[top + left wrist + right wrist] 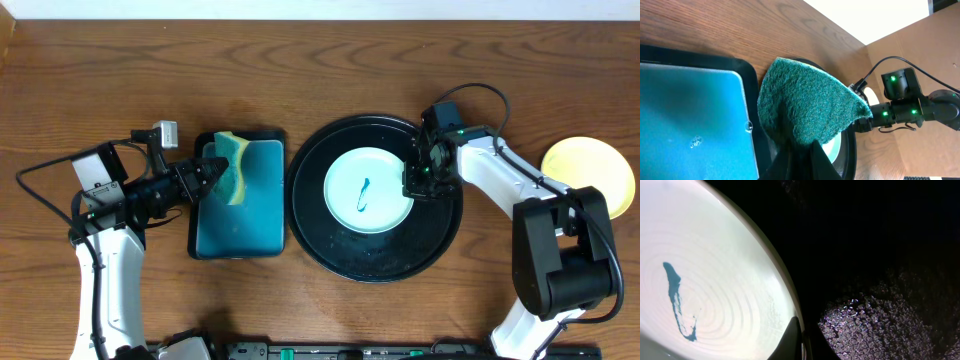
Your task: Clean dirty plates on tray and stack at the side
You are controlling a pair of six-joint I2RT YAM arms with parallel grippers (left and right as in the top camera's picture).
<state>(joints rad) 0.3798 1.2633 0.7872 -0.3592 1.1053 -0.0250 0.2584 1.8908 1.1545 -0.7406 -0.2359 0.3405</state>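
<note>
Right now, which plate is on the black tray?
The white plate with the blue smear; the yellow plate lies off the tray, on the table at far right.

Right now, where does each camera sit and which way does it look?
Overhead: above the table, facing down on the black tray, mint plate and both arms.
Left wrist: on the left gripper, facing past its green sponge toward the right arm.
Right wrist: low over the plate, facing its blue mark; both fingertips show.
Shared: overhead and right wrist show that mark.

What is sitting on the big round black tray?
One pale plate with a blue scribble, the right gripper at its rim. The tray beneath the plate is covered.
</note>
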